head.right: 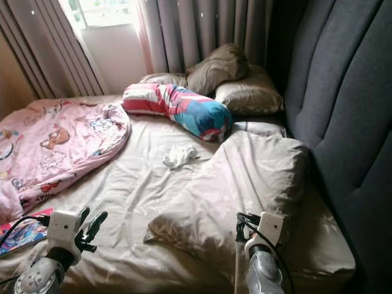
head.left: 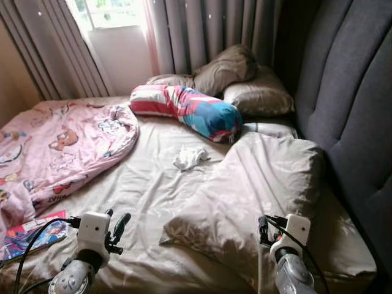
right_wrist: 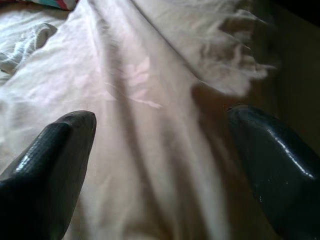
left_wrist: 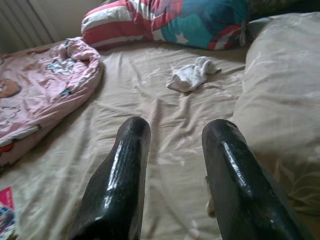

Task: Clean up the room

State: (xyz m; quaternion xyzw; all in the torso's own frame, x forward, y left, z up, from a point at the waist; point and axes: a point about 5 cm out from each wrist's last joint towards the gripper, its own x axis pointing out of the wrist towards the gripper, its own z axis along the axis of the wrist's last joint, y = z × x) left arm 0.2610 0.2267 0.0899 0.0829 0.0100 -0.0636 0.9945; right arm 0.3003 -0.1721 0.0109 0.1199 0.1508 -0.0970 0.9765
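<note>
Bolster [head.left: 187, 110] lies crosswise, long axis toward headboard [head.left: 349, 104]; white cloth [head.left: 188, 158] nearby.

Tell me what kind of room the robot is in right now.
Almost certainly a bedroom: an unmade bed with a beige sheet, several pillows piled against a dark padded headboard, and a rumpled pink blanket. Grey curtains hang by the window behind.

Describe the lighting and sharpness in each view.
Left eye view: window blown out white, headboard dim. Left wrist view: sharp, glare streaks on the black fingers. Right wrist view: soft focus, the pillow half in shadow, fingers sharper.
</note>
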